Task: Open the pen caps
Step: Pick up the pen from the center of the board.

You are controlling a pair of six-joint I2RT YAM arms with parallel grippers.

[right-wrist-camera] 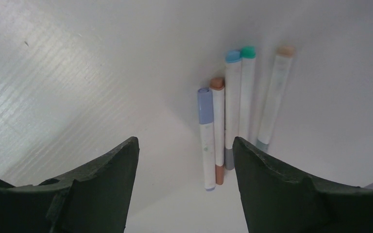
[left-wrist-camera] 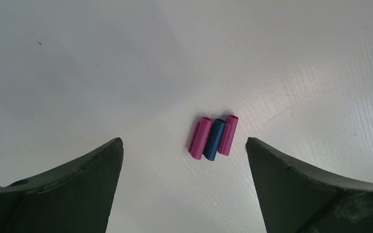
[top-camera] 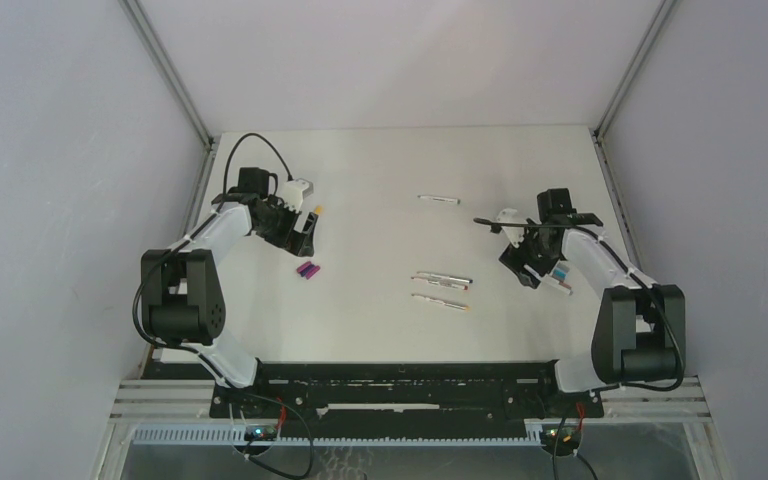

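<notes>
Jaws spread and empty, the left gripper [left-wrist-camera: 183,141] frames three touching pen caps [left-wrist-camera: 213,138] right of centre, the right gripper [right-wrist-camera: 185,141] five pens [right-wrist-camera: 233,107] lying side by side, with open table [left-wrist-camera: 77,73] leftward

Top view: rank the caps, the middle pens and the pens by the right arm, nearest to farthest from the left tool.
1. Caps, just off the left tool.
2. Middle pens, table centre.
3. Pens by the right arm, far right.
</notes>
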